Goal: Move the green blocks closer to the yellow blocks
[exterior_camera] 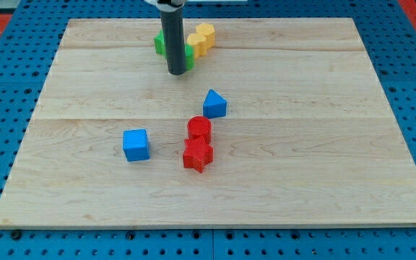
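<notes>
My tip (177,71) stands near the view's top, just below the green blocks. The rod hides most of them. One green block (159,43) peeks out on the rod's left and another green block (190,56) on its right, its shape hidden. The two yellow blocks (201,39) sit joined together just to the right, and the right green block touches or nearly touches them.
A blue triangular block (214,105) lies right of centre. A red cylinder (198,128) and a red star block (197,155) sit below it. A blue cube (136,144) lies to their left. The wooden board (338,144) rests on a blue pegboard.
</notes>
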Available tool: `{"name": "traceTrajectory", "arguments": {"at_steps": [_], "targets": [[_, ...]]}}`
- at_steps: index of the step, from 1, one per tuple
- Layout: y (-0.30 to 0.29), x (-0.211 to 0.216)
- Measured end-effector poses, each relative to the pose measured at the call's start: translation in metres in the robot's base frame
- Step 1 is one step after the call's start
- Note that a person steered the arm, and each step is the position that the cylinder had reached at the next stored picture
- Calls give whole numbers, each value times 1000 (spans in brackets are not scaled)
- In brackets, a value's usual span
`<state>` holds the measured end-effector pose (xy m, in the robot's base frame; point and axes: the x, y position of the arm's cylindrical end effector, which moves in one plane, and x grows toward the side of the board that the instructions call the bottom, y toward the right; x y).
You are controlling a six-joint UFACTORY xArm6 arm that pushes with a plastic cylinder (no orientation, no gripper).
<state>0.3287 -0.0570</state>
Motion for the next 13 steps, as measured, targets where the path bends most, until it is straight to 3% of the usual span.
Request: {"name": "traceTrajectory", "arguments": {"at_steps": [2,3,4,6,9,13], "targets": [[4,4],[-71,15],[-93,-19],[-16,-37],[-99,-16],[-104,-6]]}}
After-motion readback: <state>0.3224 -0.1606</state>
